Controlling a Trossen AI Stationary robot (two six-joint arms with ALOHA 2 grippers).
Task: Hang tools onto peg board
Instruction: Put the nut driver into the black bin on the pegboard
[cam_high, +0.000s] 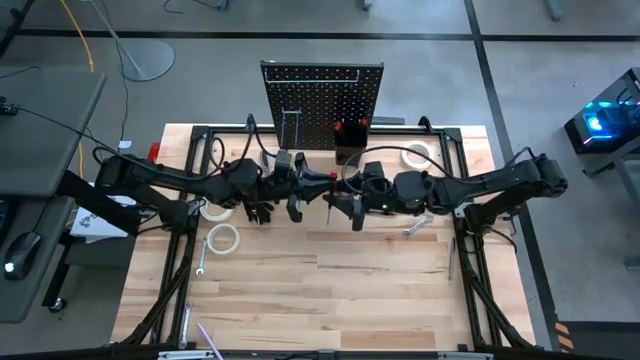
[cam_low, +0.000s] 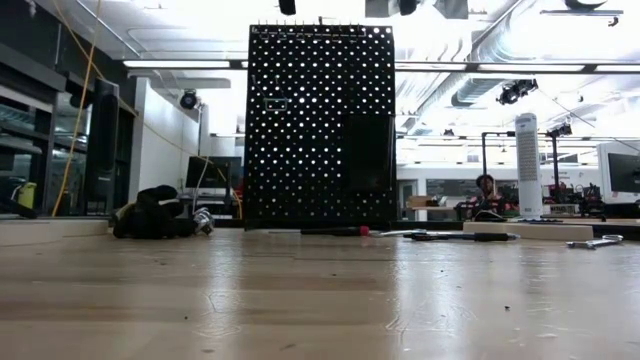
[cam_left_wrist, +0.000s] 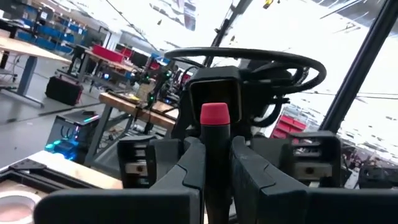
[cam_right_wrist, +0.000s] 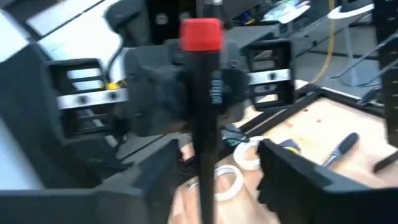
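Note:
The black peg board (cam_high: 322, 100) stands upright at the table's far edge, with a small black bin (cam_high: 349, 148) holding red-capped tools. In front of it my two grippers meet above the table's middle. My left gripper (cam_left_wrist: 216, 168) is shut on a slim dark screwdriver (cam_left_wrist: 215, 134) with a red cap. My right gripper (cam_right_wrist: 214, 174) faces it from the right, open, with one finger on either side of the same screwdriver (cam_right_wrist: 204, 112) and not touching it. The low view shows the peg board (cam_low: 320, 125) but neither gripper. My left gripper pinches the screwdriver's dark handle (cam_left_wrist: 216, 149) between its two fingers, just below the red cap (cam_left_wrist: 215, 114). The fingers come roughly level from the table's left and lie across the handle. The screwdriver is lifted clear of the table, red cap sticking out past the fingers.
White tape rolls (cam_high: 222, 238) (cam_high: 214, 210) and a wrench (cam_high: 200, 258) lie on the left of the table, another roll (cam_high: 418, 154) at the far right. A silver tool (cam_high: 418, 228) lies right of centre. Near the board lie a screwdriver (cam_low: 335, 231) and pliers (cam_low: 460, 236).

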